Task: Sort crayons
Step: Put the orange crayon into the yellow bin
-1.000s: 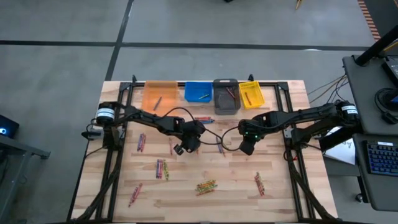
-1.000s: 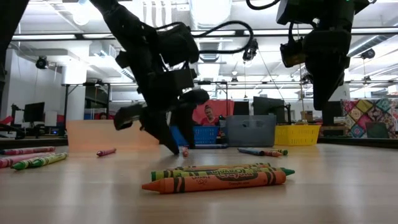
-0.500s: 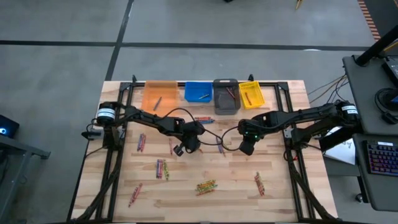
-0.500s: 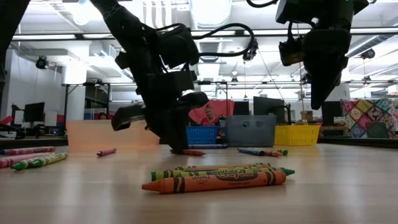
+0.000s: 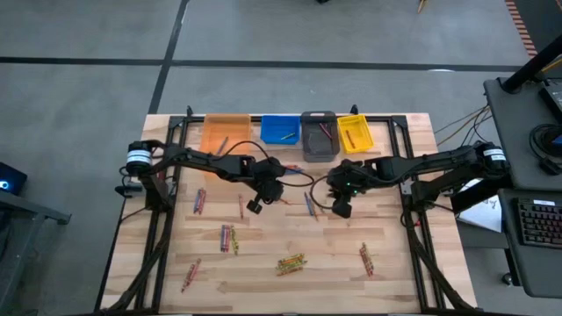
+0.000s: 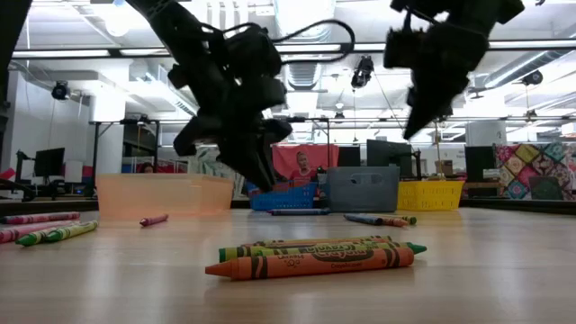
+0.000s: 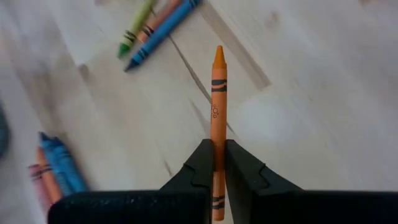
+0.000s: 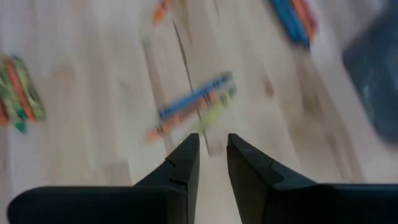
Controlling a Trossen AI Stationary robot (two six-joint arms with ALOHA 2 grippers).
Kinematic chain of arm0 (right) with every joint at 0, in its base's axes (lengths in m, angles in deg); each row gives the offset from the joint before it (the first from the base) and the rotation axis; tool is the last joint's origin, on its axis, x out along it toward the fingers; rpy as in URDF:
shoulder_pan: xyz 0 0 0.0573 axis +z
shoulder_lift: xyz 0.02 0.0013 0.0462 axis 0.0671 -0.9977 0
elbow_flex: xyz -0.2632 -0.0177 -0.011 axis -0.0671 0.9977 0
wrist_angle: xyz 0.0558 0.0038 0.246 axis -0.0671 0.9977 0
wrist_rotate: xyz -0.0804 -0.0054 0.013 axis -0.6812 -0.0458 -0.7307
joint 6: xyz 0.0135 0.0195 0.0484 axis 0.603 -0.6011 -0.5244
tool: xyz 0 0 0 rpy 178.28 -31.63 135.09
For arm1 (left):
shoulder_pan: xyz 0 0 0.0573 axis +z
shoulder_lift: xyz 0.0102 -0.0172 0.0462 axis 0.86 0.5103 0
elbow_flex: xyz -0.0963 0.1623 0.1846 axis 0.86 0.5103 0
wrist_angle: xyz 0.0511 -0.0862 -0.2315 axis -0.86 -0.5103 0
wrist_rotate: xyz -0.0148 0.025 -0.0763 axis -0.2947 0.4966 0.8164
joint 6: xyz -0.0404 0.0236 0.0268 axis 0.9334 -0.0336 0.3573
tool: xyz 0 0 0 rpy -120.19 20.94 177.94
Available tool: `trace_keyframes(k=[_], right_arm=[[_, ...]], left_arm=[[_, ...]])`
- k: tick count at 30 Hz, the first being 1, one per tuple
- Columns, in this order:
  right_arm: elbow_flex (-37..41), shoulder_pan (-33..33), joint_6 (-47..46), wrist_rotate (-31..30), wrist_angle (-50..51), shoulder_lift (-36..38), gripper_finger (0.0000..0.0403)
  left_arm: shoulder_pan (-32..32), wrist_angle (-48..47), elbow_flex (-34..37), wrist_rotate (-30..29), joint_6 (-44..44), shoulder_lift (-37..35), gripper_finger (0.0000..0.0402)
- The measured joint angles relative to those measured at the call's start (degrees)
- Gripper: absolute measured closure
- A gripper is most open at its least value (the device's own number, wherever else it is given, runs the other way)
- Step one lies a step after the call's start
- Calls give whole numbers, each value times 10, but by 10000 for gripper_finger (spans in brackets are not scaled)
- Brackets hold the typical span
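Mid-table, left gripper (image 7: 217, 165) pinching an orange crayon (image 7: 217, 106) above the wood, right gripper (image 8: 212, 155) hovering nearby, fingers slightly parted, nothing held, loose crayons (image 5: 291, 262) scattered below.

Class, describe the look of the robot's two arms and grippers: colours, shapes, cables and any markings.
Both arms are dark and slim, built of jointed segments, each with a white band near its base. Thin black cables loop beside them. The right arm has a small green light near its wrist. The left gripper and right gripper each have two black, tapering fingers.
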Motion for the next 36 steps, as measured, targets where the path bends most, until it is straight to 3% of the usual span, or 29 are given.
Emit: trace_keyframes(k=[10,14,17,26,36], right_arm=[[2,0,132,1,-221,14,345],[2,0,160,2,-279,12,351],[4,0,176,3,-309,12,354],[7,1,220,3,-427,-6,353],[7,1,248,1,-519,-36,352]], left_arm=[[27,24,0,44,31,-86,401],[29,74,22,51,54,-120,401],[29,166,67,80,88,-147,401],[16,513,204,42,254,-189,402],[-3,687,254,-7,295,-163,402]])
